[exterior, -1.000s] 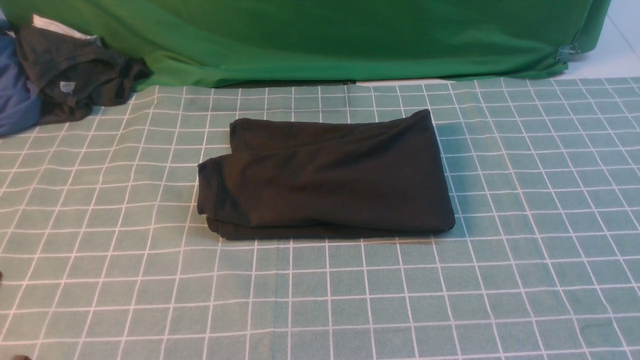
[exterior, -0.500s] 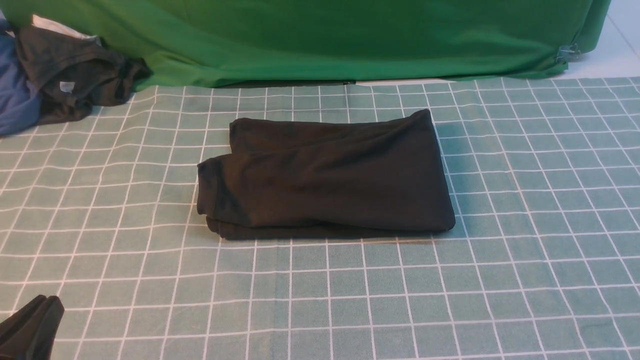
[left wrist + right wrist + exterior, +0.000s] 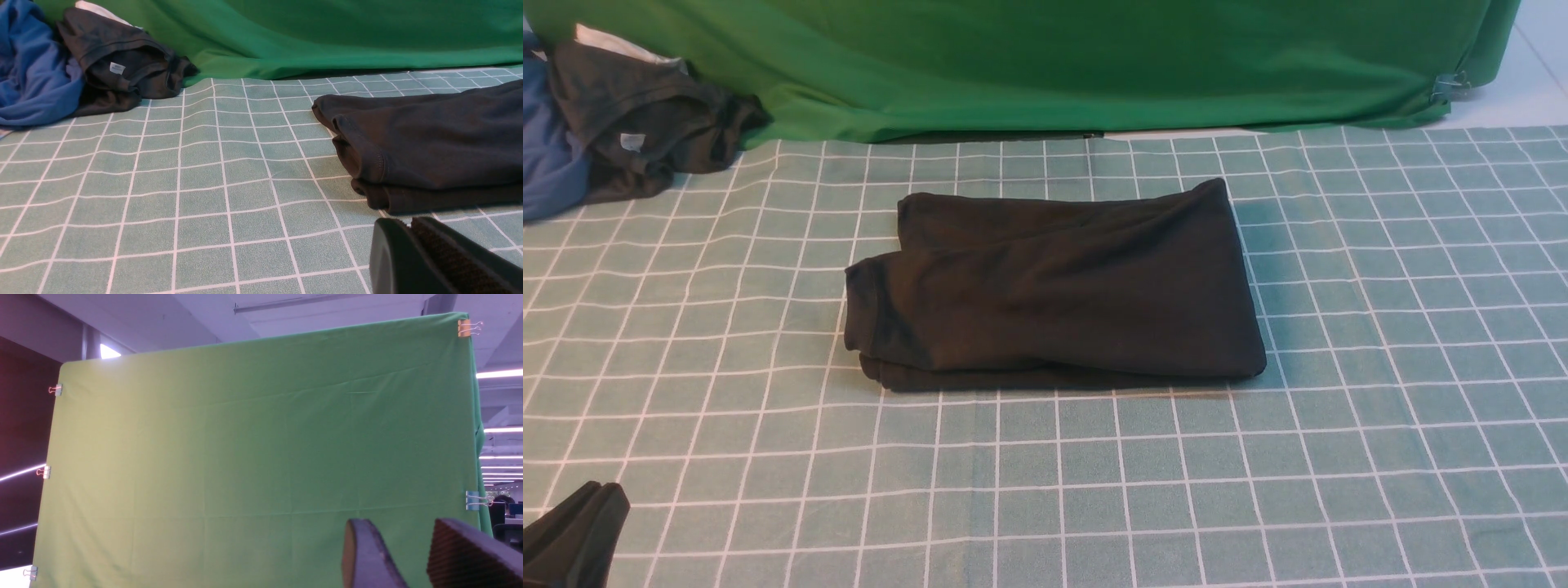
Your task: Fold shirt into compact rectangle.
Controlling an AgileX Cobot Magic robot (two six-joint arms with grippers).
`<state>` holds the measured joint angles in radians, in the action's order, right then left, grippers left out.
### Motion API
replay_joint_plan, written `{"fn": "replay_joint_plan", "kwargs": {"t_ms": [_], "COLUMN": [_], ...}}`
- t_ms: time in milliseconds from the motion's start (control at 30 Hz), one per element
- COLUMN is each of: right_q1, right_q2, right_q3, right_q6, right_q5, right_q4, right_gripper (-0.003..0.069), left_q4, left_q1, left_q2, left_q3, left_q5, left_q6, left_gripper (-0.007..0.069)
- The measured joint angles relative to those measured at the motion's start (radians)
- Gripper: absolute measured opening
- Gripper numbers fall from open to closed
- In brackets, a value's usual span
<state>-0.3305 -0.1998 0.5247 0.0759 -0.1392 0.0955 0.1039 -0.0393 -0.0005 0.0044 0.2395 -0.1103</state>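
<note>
Lying folded on the desk, the shirt sits ahead and right of the left end effector, which is pressed together. The right end effector, spread and empty, points at the backdrop. Nudging the uneven left edge could undo the stacked layers.

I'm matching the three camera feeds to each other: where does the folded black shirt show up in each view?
Front view: the shirt lies folded at the middle of the checked tablecloth.
Left wrist view: the shirt fills the picture's right side, its stacked edges facing the camera.
Right wrist view: not in it; only the green backdrop and ceiling show.
Shared landmark: the green backdrop, in all three views.
</note>
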Motion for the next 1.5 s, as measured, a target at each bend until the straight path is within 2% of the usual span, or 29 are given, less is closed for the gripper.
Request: {"fn": "replay_joint_plan", "kwargs": {"t_ms": [400,600,733,1033,1267,1500], "right_q1": [0.000,0.012,0.115,0.266,0.297,0.302], "right_q2": [0.000,0.003,0.004,0.066,0.186,0.199], "right_q3": [0.000,-0.004,-0.087,-0.455,-0.533,-0.535], "right_q6": [0.001,0.102,0.171,0.230,0.260,0.270], "right_q5": [0.001,0.054,0.168,0.210,0.394,0.422], "right_q4": [0.000,0.000,0.000,-0.001,-0.013,-0.017], "right_gripper": [0.0237,0.0237,0.0241,0.0243,0.0243,0.0242], "left_q4": [0.000,0.000,0.000,0.000,-0.003,-0.011], "left_q1": [0.000,0.000,0.000,0.000,0.000,0.000], "left_q2": [0.000,0.000,0.000,0.000,0.000,0.000], "left_q3": [0.000,0.000,0.000,0.000,0.000,0.000], "left_q5": [0.000,0.000,0.000,0.000,0.000,0.000], "left_q6": [0.000,0.000,0.000,0.000,0.000,0.000], "left_gripper": [0.0015,0.0015,0.0015,0.0015,0.0015,0.0015]}}
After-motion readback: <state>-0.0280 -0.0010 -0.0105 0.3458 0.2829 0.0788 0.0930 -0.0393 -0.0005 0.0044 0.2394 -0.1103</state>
